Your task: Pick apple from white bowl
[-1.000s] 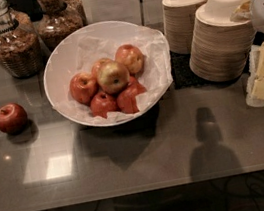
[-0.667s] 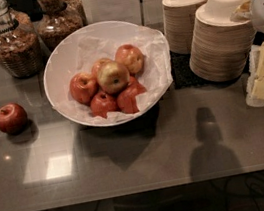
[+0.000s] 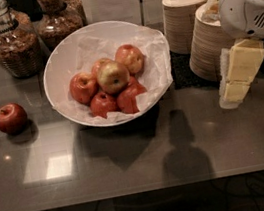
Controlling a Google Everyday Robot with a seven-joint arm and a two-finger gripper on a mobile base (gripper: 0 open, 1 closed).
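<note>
The white bowl is wide and shallow, lined with crumpled white paper, and sits at the back middle of the dark counter. The yellow-green apple with red blush lies on top of several redder apples in the bowl. My gripper, with cream-coloured fingers under a white arm housing, hangs at the right edge of the view. It is to the right of the bowl, in front of the stacked paper bowls, and holds nothing that I can see.
A lone dark red apple lies on the counter left of the bowl. Two glass jars of granola stand behind the bowl at the left. Stacks of beige paper bowls stand at the back right. The counter's front edge runs across the bottom.
My gripper has moved left, further into view and closer to the bowl. The apples and bowl have not moved.
</note>
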